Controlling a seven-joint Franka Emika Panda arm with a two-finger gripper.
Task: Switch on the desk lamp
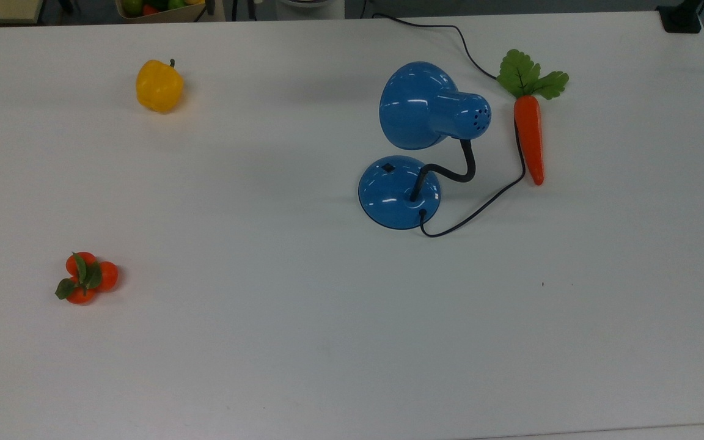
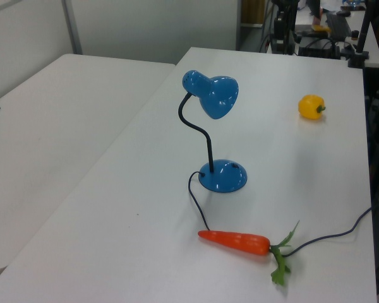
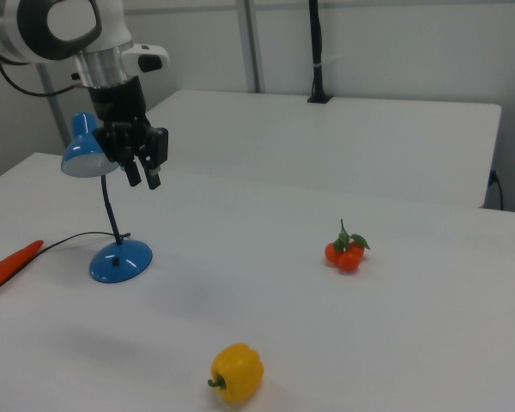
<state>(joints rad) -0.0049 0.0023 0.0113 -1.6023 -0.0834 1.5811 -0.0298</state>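
1. The tabletop (image 1: 303,342) was a plain, matte white surface, lit evenly from above; the left view showed a second white table (image 2: 44,145) just beside it across a narrow gap, and the right view showed another one (image 3: 369,137) behind it, with pale wall panels beyond.
2. Along the top view's upper edge, past the tabletop, sat a bin of fruit (image 1: 156,7).
3. The desk lamp (image 1: 416,140) stood a little toward the top view's right of the tabletop's middle, glossy blue all over.
4. Its dome shade (image 1: 419,105) leaned over toward the top view's upper left and had small vent holes at its narrow end; no glow could be seen from it.
5. A black bendy neck (image 1: 450,171) curved from the shade down to the round blue base (image 1: 398,192), which carried a small black switch (image 1: 388,167).
6. A black cord (image 1: 480,205) left the base, looped across the tabletop, passed under the carrot (image 1: 529,137) and ran off the far edge.
7. A yellow bell pepper (image 1: 158,85) and a cluster of small tomatoes (image 1: 85,278) lay well apart from the lamp.
8. In the right view the pincer (image 3: 146,178) hung in the air just beside the shade, pointing down, its fingers slightly parted and holding nothing.
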